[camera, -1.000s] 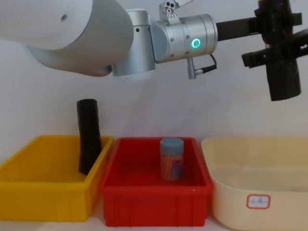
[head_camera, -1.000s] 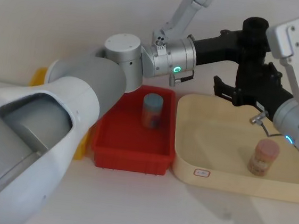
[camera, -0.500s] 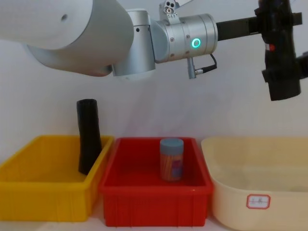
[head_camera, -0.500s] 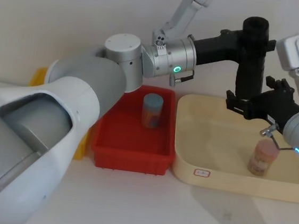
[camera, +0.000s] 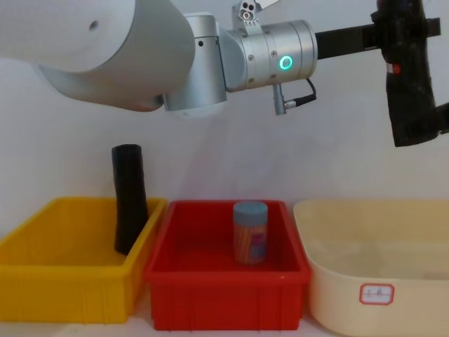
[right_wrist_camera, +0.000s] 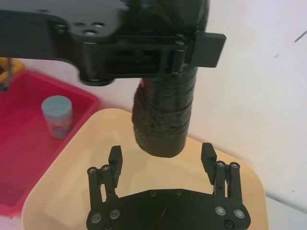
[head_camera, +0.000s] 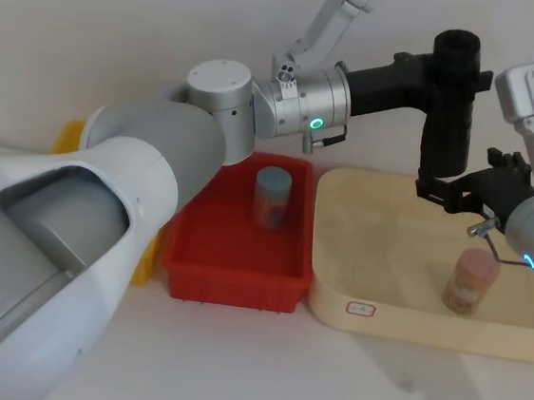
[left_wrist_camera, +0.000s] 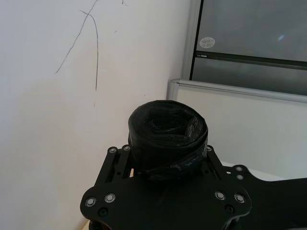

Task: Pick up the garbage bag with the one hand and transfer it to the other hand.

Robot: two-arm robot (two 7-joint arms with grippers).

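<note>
While left pincer point(head_camera: 449, 72) clamps its top, garbage bag point(head_camera: 446, 133) hangs vertical, right pincer point(right_wrist_camera: 161, 154) open below.

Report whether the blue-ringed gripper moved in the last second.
Yes: in the head view the right gripper shifted rightward over the cream tray, away from the garbage bag.
</note>
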